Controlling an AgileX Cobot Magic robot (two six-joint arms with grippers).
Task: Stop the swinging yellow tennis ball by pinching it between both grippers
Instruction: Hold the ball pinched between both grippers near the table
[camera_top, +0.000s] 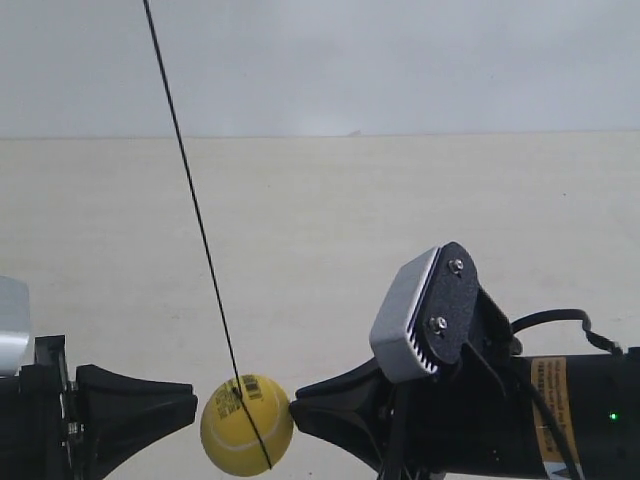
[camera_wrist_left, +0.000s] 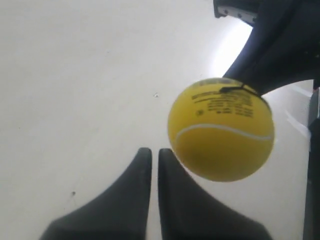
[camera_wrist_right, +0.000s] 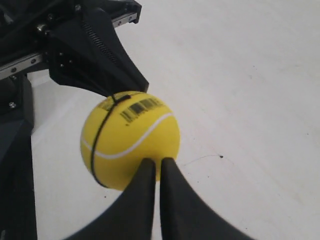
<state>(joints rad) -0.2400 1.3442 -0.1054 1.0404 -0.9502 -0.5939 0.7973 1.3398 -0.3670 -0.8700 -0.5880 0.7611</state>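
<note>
The yellow tennis ball (camera_top: 246, 425) hangs low on a thin black string (camera_top: 195, 210) that slants up to the left. It sits between two black wedge grippers. The gripper of the arm at the exterior view's left (camera_top: 192, 410) points at the ball with a sliver of gap. The gripper of the arm at the exterior view's right (camera_top: 295, 408) touches the ball's other side. In the left wrist view my left gripper (camera_wrist_left: 151, 150) is shut, with the ball (camera_wrist_left: 221, 132) just beside its tips. My right gripper (camera_wrist_right: 156, 161) is shut, its tips pressed against the ball (camera_wrist_right: 130, 137).
A light grey ribbed block (camera_top: 405, 320) with screws sits on the arm at the exterior view's right. A pale tabletop (camera_top: 330, 220) lies below, with a grey wall behind. The opposite arm's black body (camera_wrist_right: 95, 55) looms just past the ball.
</note>
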